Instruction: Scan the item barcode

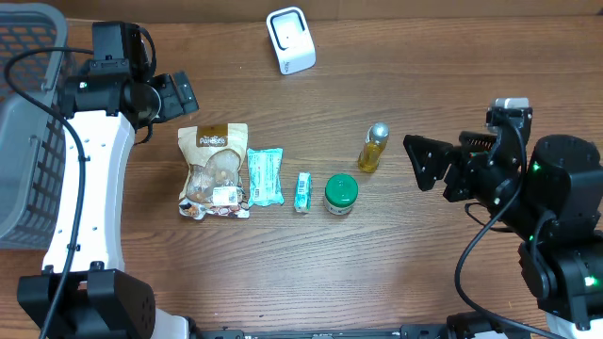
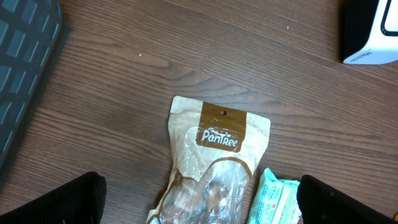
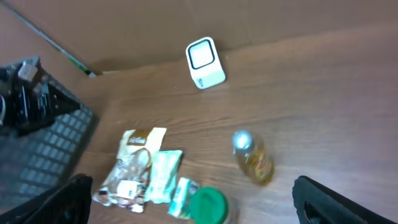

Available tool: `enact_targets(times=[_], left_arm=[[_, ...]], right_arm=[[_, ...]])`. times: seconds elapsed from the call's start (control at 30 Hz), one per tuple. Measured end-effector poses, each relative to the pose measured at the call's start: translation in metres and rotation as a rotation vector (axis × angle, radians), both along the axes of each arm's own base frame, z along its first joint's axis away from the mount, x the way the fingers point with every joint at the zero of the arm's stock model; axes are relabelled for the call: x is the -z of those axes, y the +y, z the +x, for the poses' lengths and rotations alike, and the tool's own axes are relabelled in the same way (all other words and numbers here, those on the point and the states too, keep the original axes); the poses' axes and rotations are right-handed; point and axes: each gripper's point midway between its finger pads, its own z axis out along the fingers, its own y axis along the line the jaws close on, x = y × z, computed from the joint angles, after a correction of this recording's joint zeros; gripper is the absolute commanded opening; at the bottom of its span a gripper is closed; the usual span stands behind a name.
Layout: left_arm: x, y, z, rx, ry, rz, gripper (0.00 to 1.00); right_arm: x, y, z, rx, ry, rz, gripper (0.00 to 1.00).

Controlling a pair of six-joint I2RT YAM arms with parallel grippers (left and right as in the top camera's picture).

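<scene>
A mock shop checkout: scanner, basket, packaged snacks.

Open tabletop lies between scanner and snack bag; basket walls the left.

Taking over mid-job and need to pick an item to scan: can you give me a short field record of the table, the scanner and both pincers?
scanner: white scanner, far side of the table, nothing in front of it
item row: snack bag, teal packet, small teal box, green-lidded jar
apart from row: bottle of yellow liquid, behind the jar
basket: grey basket, left edge
left pincer: open, empty, near the snack bag's top
right pincer: open, empty, right of the bottle
progress: no item lifted yet
</scene>
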Motion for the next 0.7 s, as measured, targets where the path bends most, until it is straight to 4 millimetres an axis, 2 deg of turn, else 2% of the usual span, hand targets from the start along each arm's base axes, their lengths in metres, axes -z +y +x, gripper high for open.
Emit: enact_targets(times=[0.2,0.7], left_arm=[[0.0000,0.0000,0.0000,0.000,0.000,0.000,1.00],[0.0000,0.0000,0.0000,0.000,0.000,0.000,0.99]], right_arm=[[0.0009,0.0001,0.0002,0.047,0.046,0.079,1.00],[0.0029,0.0000,-0.0002,0.058,0.064,0.094,1.00]])
